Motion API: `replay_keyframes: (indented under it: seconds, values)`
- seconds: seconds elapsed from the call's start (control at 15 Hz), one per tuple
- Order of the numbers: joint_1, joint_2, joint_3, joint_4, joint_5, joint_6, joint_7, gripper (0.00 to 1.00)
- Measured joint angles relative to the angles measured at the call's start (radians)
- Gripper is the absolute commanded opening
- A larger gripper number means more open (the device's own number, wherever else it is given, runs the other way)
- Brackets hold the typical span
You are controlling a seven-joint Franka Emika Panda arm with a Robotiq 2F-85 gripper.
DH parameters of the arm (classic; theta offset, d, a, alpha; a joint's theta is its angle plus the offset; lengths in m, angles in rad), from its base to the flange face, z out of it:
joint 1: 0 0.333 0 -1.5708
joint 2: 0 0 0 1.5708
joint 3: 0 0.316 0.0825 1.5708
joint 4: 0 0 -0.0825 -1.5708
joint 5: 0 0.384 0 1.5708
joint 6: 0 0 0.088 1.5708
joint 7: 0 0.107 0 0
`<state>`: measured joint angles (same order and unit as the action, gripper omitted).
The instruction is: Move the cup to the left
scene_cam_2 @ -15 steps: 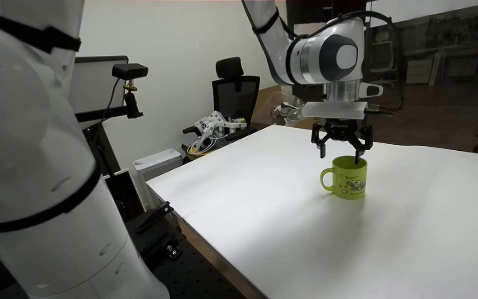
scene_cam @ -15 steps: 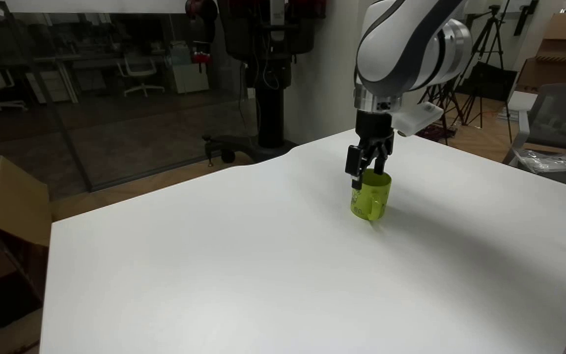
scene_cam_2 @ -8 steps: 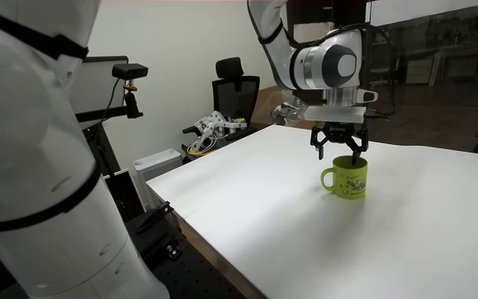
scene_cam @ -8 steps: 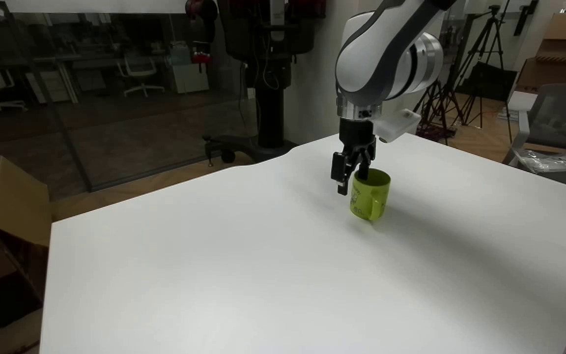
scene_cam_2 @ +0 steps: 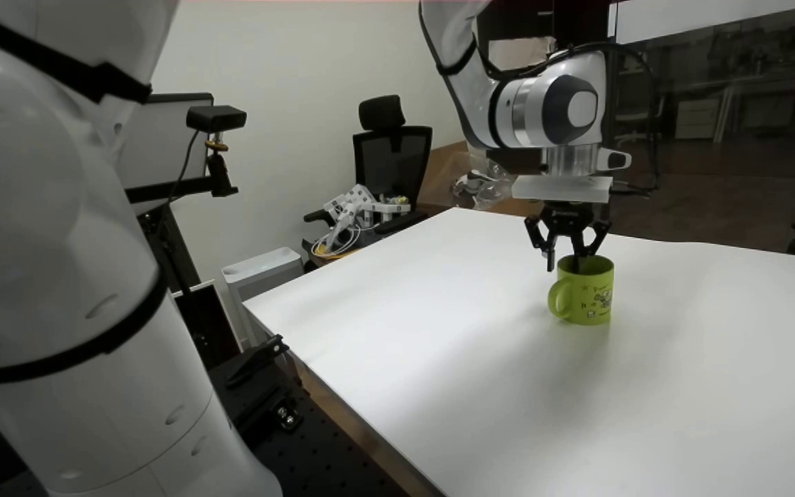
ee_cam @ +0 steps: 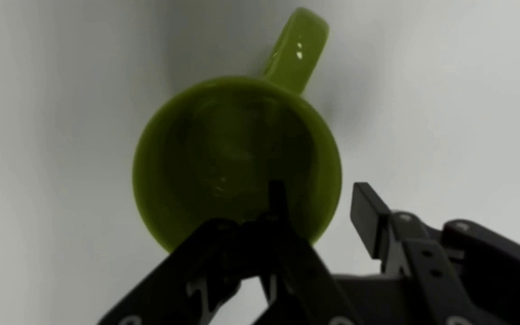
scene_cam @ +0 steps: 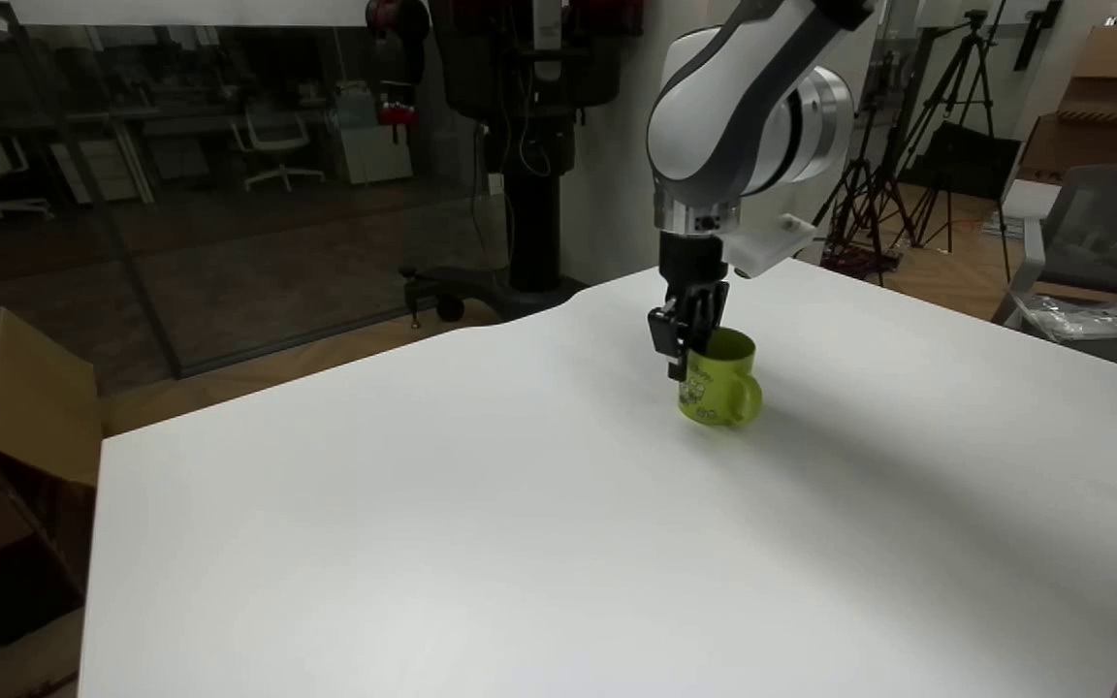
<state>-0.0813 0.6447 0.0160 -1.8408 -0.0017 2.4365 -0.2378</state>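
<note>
The lime-green cup stands upright on the white table, its handle at the top of the wrist view. In an exterior view the same cup shows printed drawings on its side. My gripper straddles the cup's wall, one finger inside the mouth and one outside. The outer finger's pad shows a gap to the rim, and the inner finger, very dark, seems apart from the wall too. Jaws are partly closed but still open. In both exterior views the gripper points straight down; the inner fingertip is partly hidden by the cup.
The white table stretches around the cup. Beyond its edge are a cardboard box, a black wheeled stand and an office chair. The white arm base rises beside the table.
The gripper has moved left in the view that faces the handle, one finger entering the cup, and its jaws have drawn closer together. The cup has shifted slightly and turned, its handle swinging round.
</note>
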Motion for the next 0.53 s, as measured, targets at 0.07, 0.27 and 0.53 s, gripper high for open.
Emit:
replay_keyframes:
  seconds: [0.07,0.27,0.53]
  values:
    - [0.0,0.0,0.0,0.002,0.0,0.0,0.001,0.05]
    - [0.0,0.0,-0.001,0.007,0.001,-0.005,0.004,0.0]
    - [0.0,0.0,-0.001,0.013,0.002,-0.016,0.004,0.1]
